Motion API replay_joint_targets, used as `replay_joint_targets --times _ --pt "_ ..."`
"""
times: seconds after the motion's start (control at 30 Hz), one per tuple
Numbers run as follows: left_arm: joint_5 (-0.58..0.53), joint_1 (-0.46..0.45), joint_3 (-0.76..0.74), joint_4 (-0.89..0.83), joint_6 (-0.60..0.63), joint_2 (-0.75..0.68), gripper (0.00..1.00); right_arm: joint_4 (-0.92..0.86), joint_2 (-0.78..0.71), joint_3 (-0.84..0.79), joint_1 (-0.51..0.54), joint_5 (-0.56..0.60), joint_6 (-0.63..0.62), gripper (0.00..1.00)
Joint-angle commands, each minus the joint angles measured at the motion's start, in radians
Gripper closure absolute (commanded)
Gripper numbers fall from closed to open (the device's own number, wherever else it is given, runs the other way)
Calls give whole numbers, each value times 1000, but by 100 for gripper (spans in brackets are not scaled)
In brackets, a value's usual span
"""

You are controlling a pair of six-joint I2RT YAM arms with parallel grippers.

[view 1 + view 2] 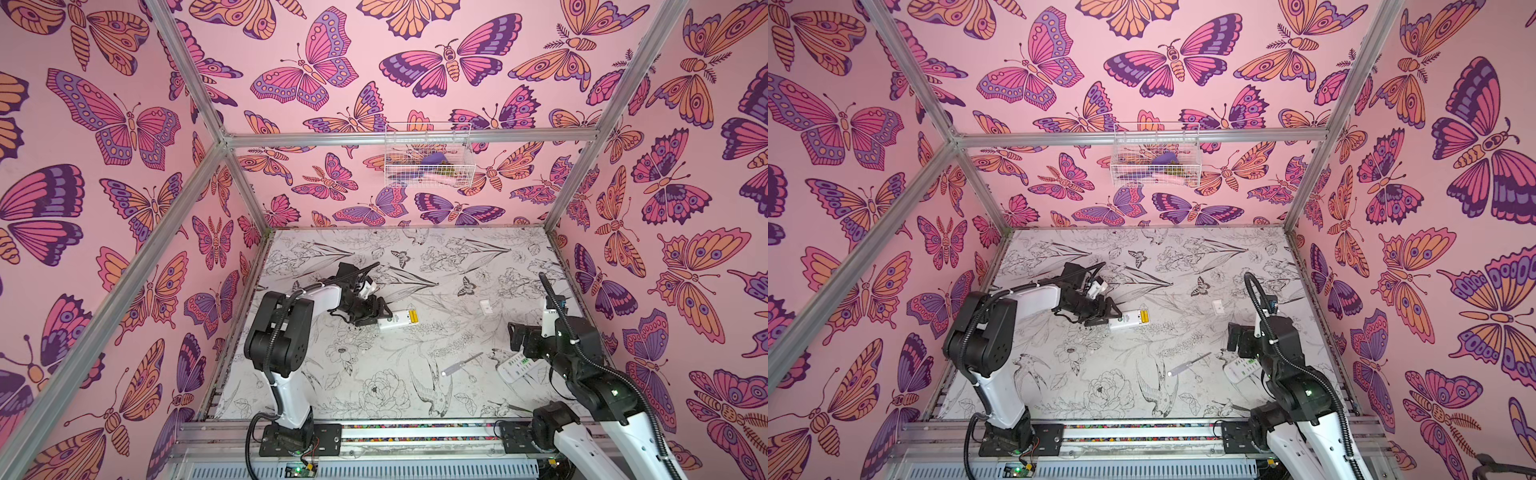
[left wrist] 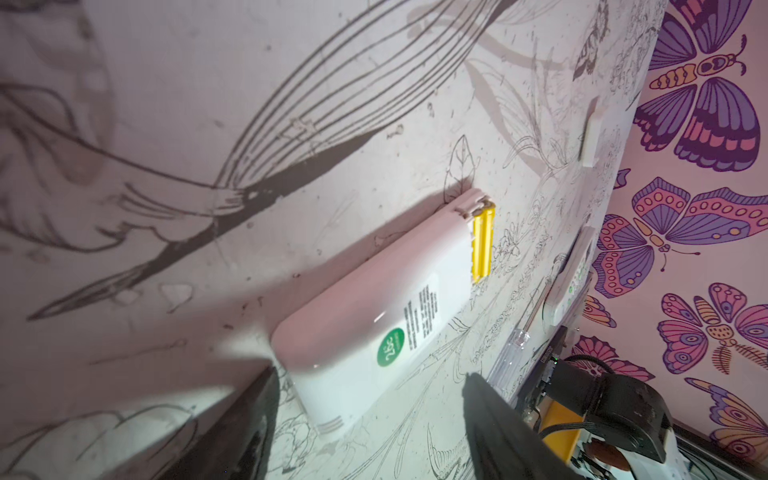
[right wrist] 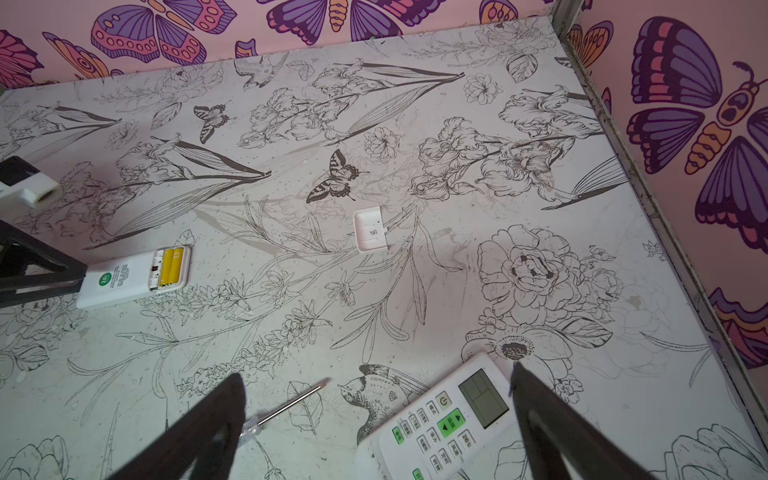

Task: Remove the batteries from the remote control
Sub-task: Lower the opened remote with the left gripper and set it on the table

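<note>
Right gripper: nearest the front rail, on the right side; its fingers are spread wide with nothing gripped, hanging well above the table.
Buttoned remote: lies face up beneath that gripper, its display and green keys showing; the right arm partly hides it in both top views.
Screwdriver: clear handle and thin shaft, lying flat near the buttoned remote, on its side toward the middle of the table.
Table: white sheet printed with black line drawings of flowers, birds and butterflies.
Left gripper: farther in and left of centre, low over the table; its jaws stand apart around the end of the remote control that bears a round green sticker, and a gap shows on one side, so it pinches nothing.
Remote control: white, face down and flat on the table, with its back open at the end away from the left gripper.
Batteries: two yellow ones, side by side, seated in the open bay of the remote control.
Cover: small white rectangle lying alone on the table, farther back and to the right, well apart from both remotes.
Wire basket: white, hung from the rail on the back wall, high above the table; purple and pink things inside, too small to tell.
Walls: pink, covered in large butterflies.
</note>
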Motion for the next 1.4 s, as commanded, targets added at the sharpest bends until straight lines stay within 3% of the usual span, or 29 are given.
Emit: replay_joint_targets --times 0.0,0.13,0.53,0.83,1.13,1.37 --pt "-155 -27 -55 -66 45 -56 19 -1 -7 10 10 6 -8 1" --pt "-264 -91 -89 -60 93 -99 0 -1 3 11 10 5 -5 1" --pt "-565 -171 -92 -63 180 -98 0 -1 6 11 10 5 -6 1" --pt "-624 -248 -52 -81 221 -64 1 -1 1 12 11 11 -5 1" --pt "-709 -258 -5 -114 238 -37 0 -2 4 8 10 16 -2 1" --pt "-708 -260 -17 -103 248 -60 0 0 11 8 10 15 -2 0"
